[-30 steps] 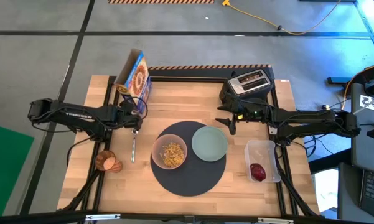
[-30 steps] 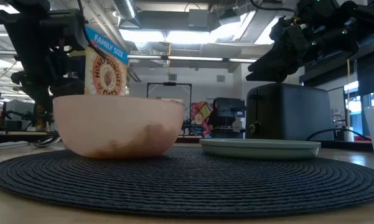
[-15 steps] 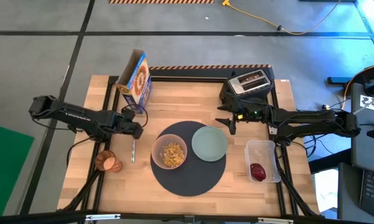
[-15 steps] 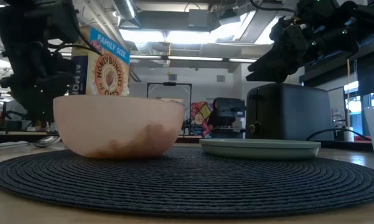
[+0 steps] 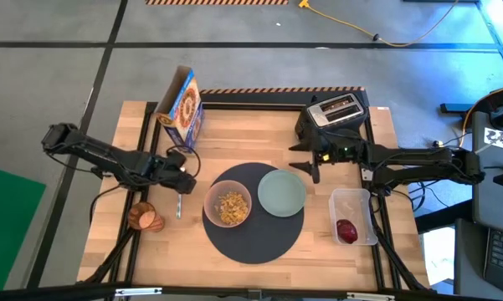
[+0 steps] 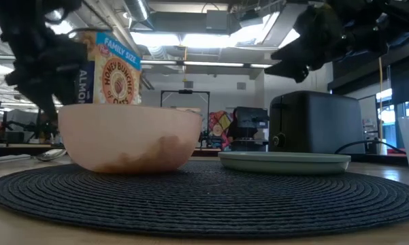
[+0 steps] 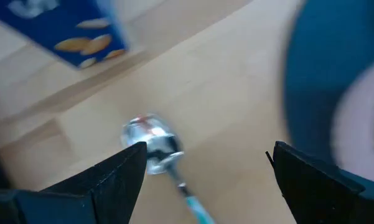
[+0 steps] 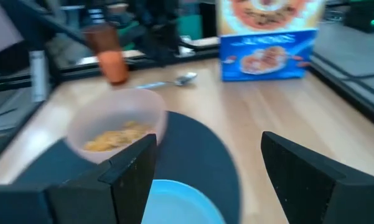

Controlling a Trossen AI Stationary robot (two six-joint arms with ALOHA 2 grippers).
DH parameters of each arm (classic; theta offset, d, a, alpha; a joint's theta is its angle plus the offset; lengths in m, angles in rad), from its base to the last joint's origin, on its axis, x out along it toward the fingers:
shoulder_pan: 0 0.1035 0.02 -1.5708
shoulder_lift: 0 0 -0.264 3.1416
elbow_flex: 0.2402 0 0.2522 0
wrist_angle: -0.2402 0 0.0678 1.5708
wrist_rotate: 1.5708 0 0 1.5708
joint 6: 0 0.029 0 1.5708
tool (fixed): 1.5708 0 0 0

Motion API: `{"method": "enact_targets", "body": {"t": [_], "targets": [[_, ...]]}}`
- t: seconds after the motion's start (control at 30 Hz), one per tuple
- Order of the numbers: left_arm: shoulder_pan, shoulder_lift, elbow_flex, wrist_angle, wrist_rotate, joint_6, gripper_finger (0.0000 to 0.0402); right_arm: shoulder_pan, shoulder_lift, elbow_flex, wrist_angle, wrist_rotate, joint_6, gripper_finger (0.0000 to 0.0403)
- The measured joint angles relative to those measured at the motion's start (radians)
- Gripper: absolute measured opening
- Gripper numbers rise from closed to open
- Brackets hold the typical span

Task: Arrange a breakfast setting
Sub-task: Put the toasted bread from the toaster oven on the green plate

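Note:
The round dark grey mat (image 5: 259,238) lies mid-table. On it sit the pink bowl (image 5: 228,207) with cereal and the pale green plate (image 5: 282,192). The metal spoon (image 5: 178,202) lies flat on the wood left of the mat. The amber cup (image 5: 144,217) stands upright near it. The small red fruit (image 5: 346,230) sits in a clear tub. My left gripper (image 5: 184,181) is open above the spoon's bowl end (image 7: 150,142), touching nothing. My right gripper (image 5: 310,170) is open, between toaster and plate. No toast slice shows.
The black toaster (image 5: 339,113) stands at the far right. The cereal box (image 5: 182,109) stands at the far left. The clear tub (image 5: 353,216) stands right of the mat. Bare wood lies along the near edge.
My left gripper has gone from beside the cereal box toward the table's near edge and now hangs over the spoon. My right gripper has risen a little in the low view. The objects have kept still.

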Motion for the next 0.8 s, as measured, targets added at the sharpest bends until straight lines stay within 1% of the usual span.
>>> {"method": "enact_targets", "body": {"t": [0.1,0.17,0.23,0.3,0.37,0.43,0.53,0.63,0.73,0.8], "targets": [[-0.031,0.0,0.024,0.057,-0.019,0.001,0.0332,0.001,0.0,0.012,-0.001,-0.047,-0.018,0.0278],[-0.05,0.0,0.025,0.122,-0.025,0.003,0.0332,0.0,0.0,0.019,-0.001,-0.049,-0.021,0.0278],[-0.064,0.0,0.025,0.208,-0.025,0.04,0.0332,0.0,0.0,0.028,-0.002,-0.049,-0.032,0.0278],[-0.075,0.004,0.025,0.308,-0.03,0.105,0.0332,0.0,0.0,0.043,-0.002,-0.053,-0.061,0.0278],[-0.078,0.013,0.025,0.405,-0.053,0.173,0.0332,0.0,0.0,0.07,-0.003,-0.09,-0.073,0.0278],[-0.073,0.026,0.025,0.509,-0.106,0.25,0.0332,0.0,0.0,0.107,-0.002,-0.123,-0.088,0.0274],[-0.063,0.056,0.026,0.656,-0.177,0.392,0.0332,0.0,0.0,0.185,-0.033,-0.114,-0.072,0.0255],[-0.058,0.106,0.026,0.803,-0.214,0.553,0.0332,-0.001,0.019,0.314,-0.228,-0.07,-0.067,0.023],[-0.047,0.175,0.026,0.969,-0.211,0.692,0.0332,0.0,0.061,0.458,-0.49,0.03,-0.136,0.0212],[-0.035,0.225,0.026,1.082,-0.188,0.78,0.0332,0.0,0.093,0.556,-0.639,0.11,-0.166,0.0205]]}}
